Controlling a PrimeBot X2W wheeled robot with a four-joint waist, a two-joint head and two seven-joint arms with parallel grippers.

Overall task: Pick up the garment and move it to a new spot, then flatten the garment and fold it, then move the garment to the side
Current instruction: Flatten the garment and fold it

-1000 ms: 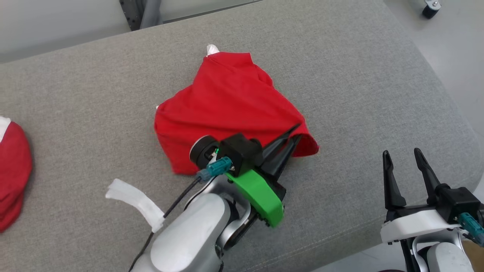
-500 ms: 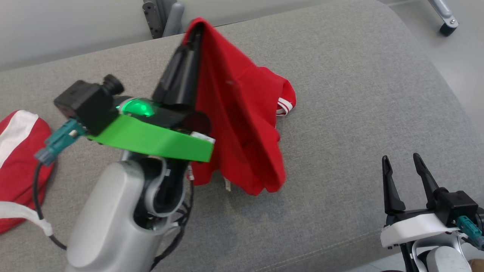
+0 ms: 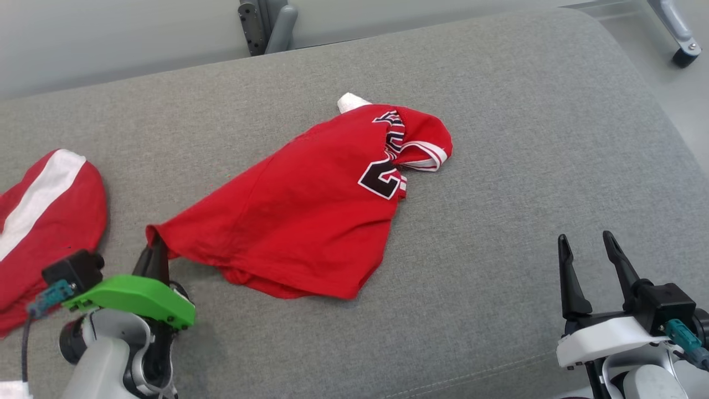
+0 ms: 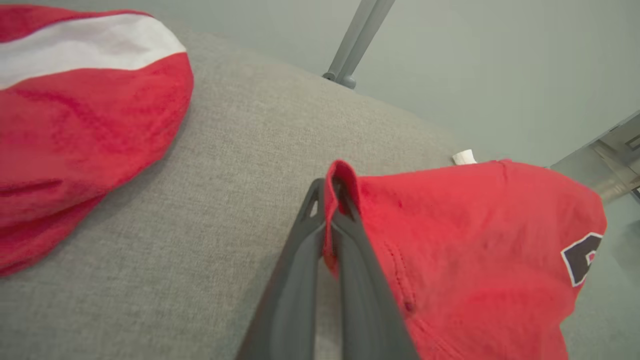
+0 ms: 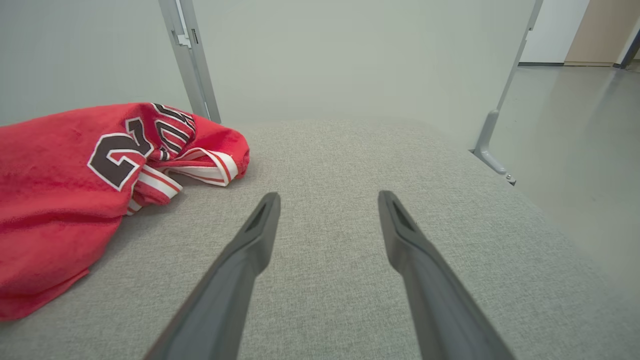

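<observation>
Red garment (image 3: 299,221) pinched at its corner by left fingers (image 4: 295,285), right fingers (image 3: 569,282) spread, well apart

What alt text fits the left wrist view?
The left gripper is shut on a folded edge of a red jersey, which spreads to the right over a grey cushion. A second red garment with a white stripe lies at the upper left, apart from the jersey.
</observation>
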